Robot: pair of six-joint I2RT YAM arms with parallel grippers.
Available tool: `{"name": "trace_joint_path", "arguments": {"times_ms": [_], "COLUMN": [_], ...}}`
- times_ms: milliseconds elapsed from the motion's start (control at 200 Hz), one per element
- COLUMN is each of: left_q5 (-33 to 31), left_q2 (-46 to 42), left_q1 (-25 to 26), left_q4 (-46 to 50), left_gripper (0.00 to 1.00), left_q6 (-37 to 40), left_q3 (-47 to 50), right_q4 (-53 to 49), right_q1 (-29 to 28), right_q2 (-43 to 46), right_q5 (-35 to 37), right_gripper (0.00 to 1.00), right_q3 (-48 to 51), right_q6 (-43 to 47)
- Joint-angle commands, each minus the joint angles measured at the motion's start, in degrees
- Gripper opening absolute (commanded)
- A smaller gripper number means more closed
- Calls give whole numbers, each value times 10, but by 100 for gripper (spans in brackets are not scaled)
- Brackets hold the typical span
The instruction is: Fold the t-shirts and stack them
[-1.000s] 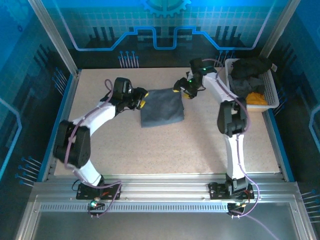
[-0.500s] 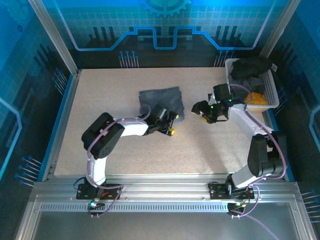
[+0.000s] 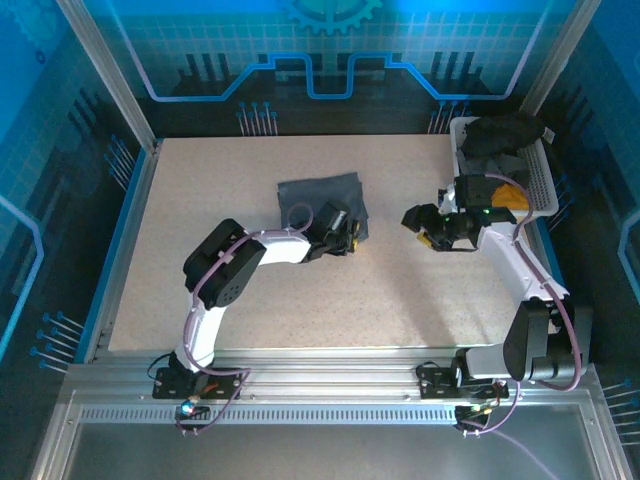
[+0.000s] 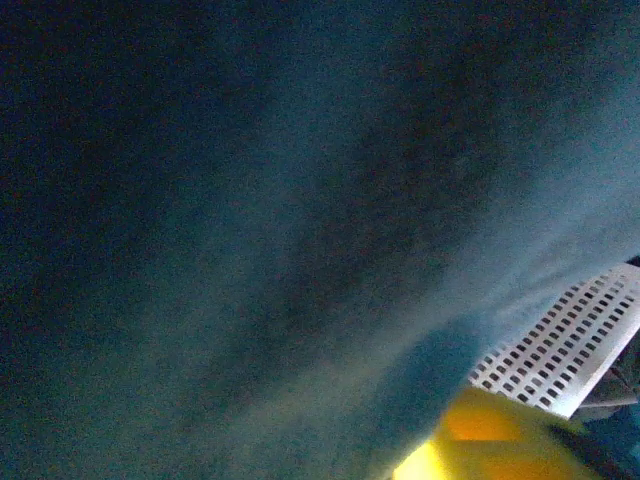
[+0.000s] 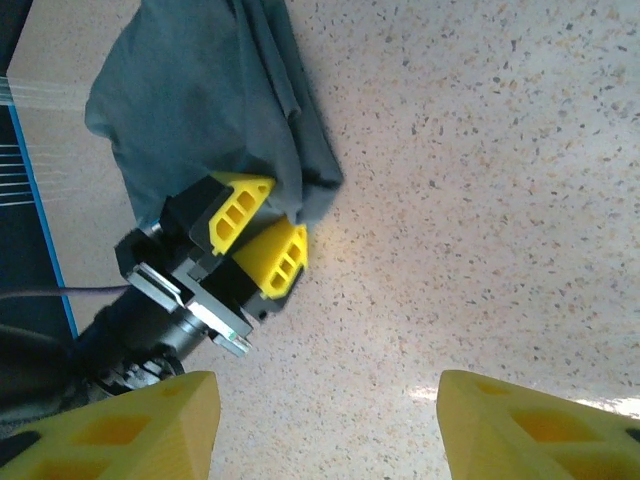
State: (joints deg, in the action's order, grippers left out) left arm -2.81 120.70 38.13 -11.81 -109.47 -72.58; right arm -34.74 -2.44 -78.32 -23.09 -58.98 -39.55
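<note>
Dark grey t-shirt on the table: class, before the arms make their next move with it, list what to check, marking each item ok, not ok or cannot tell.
1. The left hand sits at the dark grey t-shirt's near-right corner: ok.
2. The cloth is firmly pinched between its fingers: cannot tell.
3. The right hand is open and empty: ok.
4. The right hand touches the shirt: not ok; it hovers over bare table beside it.
5. The remaining shirts sit inside the white basket: ok.
</note>
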Motion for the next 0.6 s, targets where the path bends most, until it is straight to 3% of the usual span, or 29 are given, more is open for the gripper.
{"name": "trace_joint_path", "arguments": {"times_ms": [0,110,165,240,415,595], "left_q5": [-11,-20,-23,-16,53,145], "left_q2": [17,9,0,-16,-48,-34], "left_q1": [-25,-50,-73,-115,-235,-364], "left_q4": [57,61,59,57,30,43], "left_gripper": [21,0,0,0,0,0], "left_q6": [11,22,26,89,204,372], "left_q3": [-24,-15,-2,17,75,53], "right_q4": [-20,-18,-20,-21,-23,-23], "right_q1": [11,11,11,9,2,-17], "right_q2": [-3,-9,-12,-14,-18,-21], "right_q5": [-13,-14,-13,-10,-5,3], "right_gripper": [59,58,58,58,57,57], "right_q3": [-16,-26,-30,-35,-38,-41], "right_q6": [4,-3,-3,-4,-2,1]}}
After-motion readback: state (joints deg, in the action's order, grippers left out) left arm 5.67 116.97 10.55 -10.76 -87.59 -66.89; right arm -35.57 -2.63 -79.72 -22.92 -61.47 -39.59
